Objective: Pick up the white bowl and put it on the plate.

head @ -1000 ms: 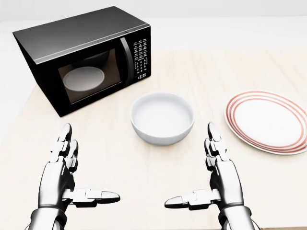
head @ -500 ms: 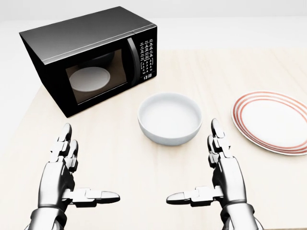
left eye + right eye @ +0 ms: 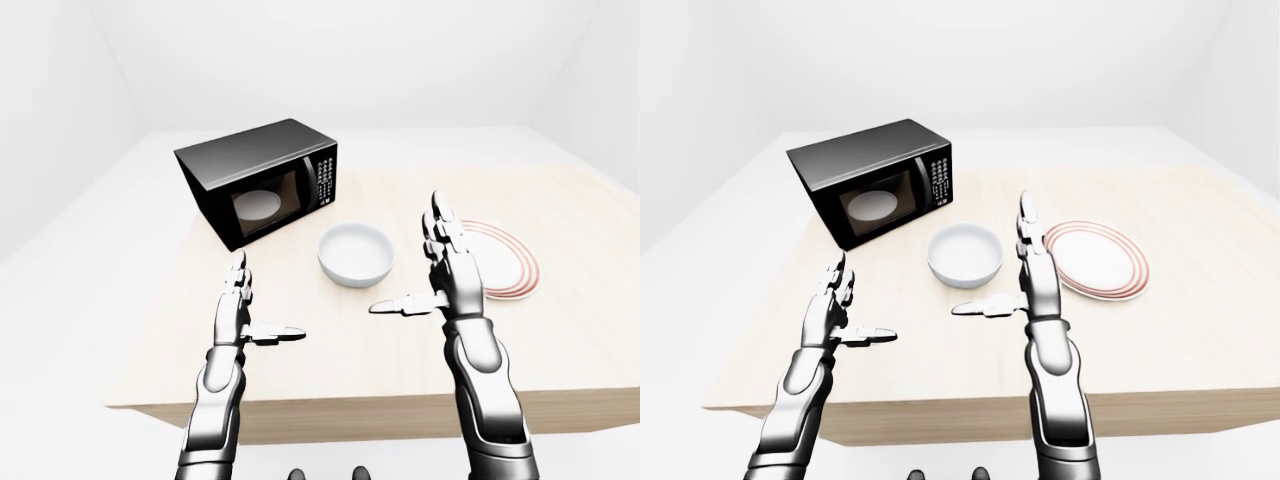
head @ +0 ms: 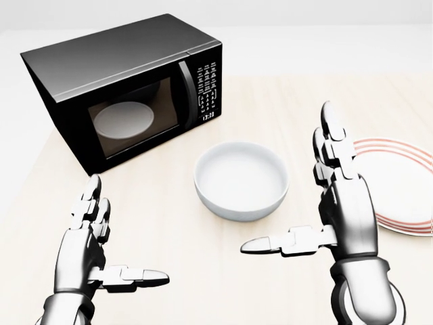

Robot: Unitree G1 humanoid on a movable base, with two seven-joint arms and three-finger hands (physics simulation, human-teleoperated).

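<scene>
- Centrally, the white bowl (image 4: 241,179) stood upright and empty on the pale wooden worktop (image 4: 169,223), near the middle of the head view.
- Plate (image 3: 1096,259): white with red rings at its rim, it lay flat on the worktop to the right of the bowl, apart from it; in the head view the right hand covered its left edge.
- Right hand (image 4: 338,203): it was raised above the worktop just right of the bowl, released, with its fingers (image 4: 333,145) straight and pointing toward the top of the view and its thumb (image 4: 281,242) stretched leftward below the bowl. It held nothing, and no contact with the bowl was visible.
- Left hand (image 4: 91,247): it hovered low at the bottom left of the head view, well apart from the bowl, likewise released and empty, fingers extended upward and thumb pointing right.
- Microwave (image 4: 125,88): a black oven with its door closed stood at the upper left of the worktop, turned at an angle, its keypad on the side nearest the bowl. A pale round turntable showed through the door window.
- Setting: the two eye views showed the worktop's near edge below the forearms, with plain white walls (image 3: 350,60) around it.
</scene>
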